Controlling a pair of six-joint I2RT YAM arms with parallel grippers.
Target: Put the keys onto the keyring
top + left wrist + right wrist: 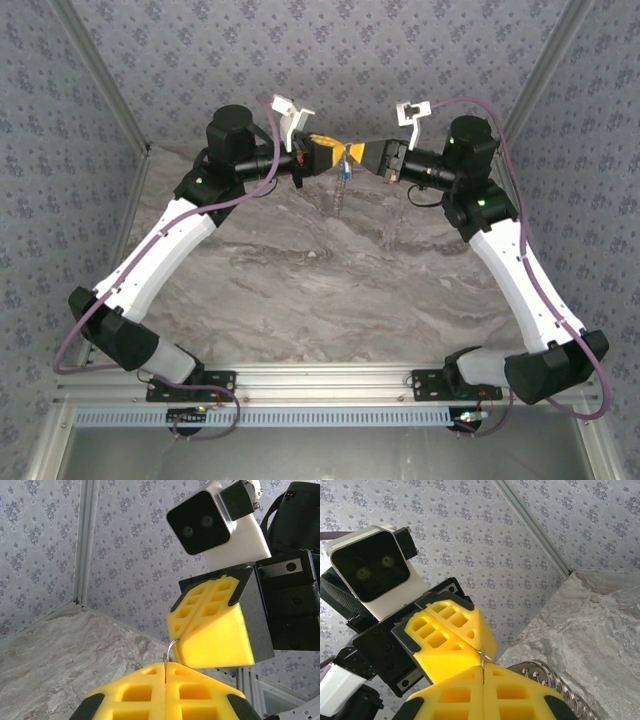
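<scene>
1. The left gripper [165, 670] is seen closed, its yellow fingers [135, 695] pressed together on the keyring [169, 652], a thin wire that rises out of the seam between them
2. The right gripper [482, 667] is likewise closed on the same wire, which is seen curving out of its own seam toward the opposite fingers
3. The two grippers are held tip to tip above the far part of the marble table [300, 290], their fingertips close together
4. The key [344, 170], blue-headed, is seen from above just below the meeting fingertips, its pale blade pointed toward the near edge; whether it is threaded on the keyring cannot be told
5. In each wrist view the sight line past the keyring is blocked by the opposing gripper's yellow blocks and by the white camera housing [215, 525] mounted above them
6. A coiled metal piece [555, 680] is seen just beside the right gripper's fingers; what it belongs to cannot be told
7. The workspace is enclosed by patterned walls [330, 50], with aluminium posts [85, 540] set at the corners
</scene>
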